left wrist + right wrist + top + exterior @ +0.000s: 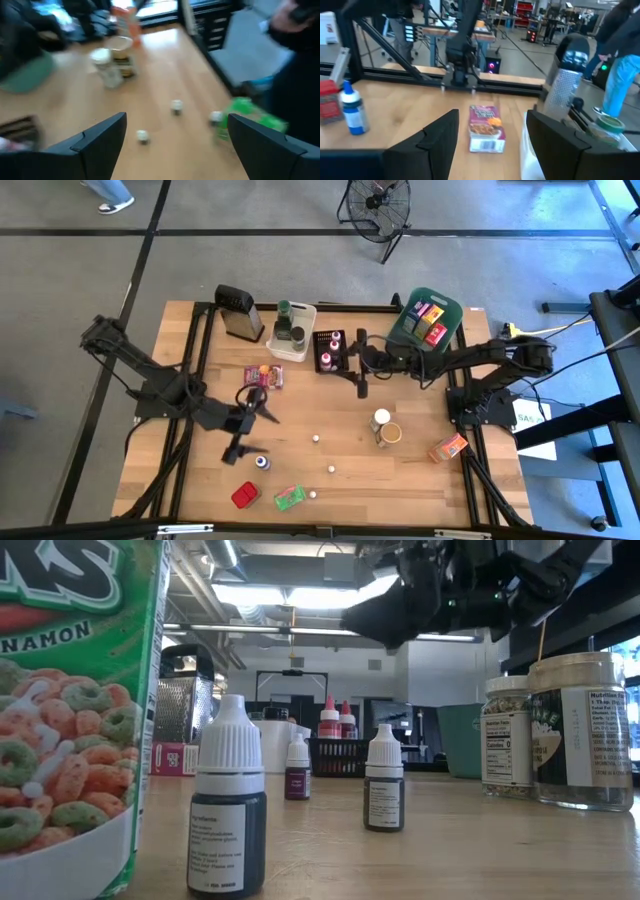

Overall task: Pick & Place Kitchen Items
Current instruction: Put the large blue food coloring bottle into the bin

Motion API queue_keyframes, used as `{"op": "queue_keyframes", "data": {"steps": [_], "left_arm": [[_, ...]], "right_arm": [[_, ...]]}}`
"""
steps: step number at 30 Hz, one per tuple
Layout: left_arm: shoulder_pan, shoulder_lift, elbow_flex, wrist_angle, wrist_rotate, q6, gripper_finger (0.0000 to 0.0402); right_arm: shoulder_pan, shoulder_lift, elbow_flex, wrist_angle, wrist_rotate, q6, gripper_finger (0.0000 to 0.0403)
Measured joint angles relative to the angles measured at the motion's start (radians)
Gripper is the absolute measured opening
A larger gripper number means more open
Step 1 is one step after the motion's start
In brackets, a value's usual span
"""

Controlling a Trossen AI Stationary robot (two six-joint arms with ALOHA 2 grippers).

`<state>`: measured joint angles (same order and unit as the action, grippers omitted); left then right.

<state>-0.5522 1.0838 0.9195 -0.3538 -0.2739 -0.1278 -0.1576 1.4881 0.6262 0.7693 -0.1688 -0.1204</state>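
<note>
Left pincer (pixel 257 402) open, empty, above table (pixel 400 470)

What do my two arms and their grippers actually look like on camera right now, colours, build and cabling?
Both arms are dark, nearly black, jointed links rising from black bases at the table's side edges. The left gripper has two flat, dark, wedge-shaped fingers with angled edges; the right gripper has matching matte black fingers. Black cables trail from the right arm's base. No markings are readable.
</note>
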Motion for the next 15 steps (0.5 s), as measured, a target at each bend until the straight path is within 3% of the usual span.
{"op": "queue_keyframes", "data": {"steps": [6,15], "left_arm": [[-0.068,0.047,0.000,-0.001,0.137,-0.052,0.0342],[-0.095,0.119,0.000,-0.002,0.140,-0.193,0.0342]], "right_arm": [[0.038,-0.040,0.000,-0.003,0.000,0.000,0.0236],[0.069,-0.051,0.000,-0.002,0.000,0.000,0.0236]]}}
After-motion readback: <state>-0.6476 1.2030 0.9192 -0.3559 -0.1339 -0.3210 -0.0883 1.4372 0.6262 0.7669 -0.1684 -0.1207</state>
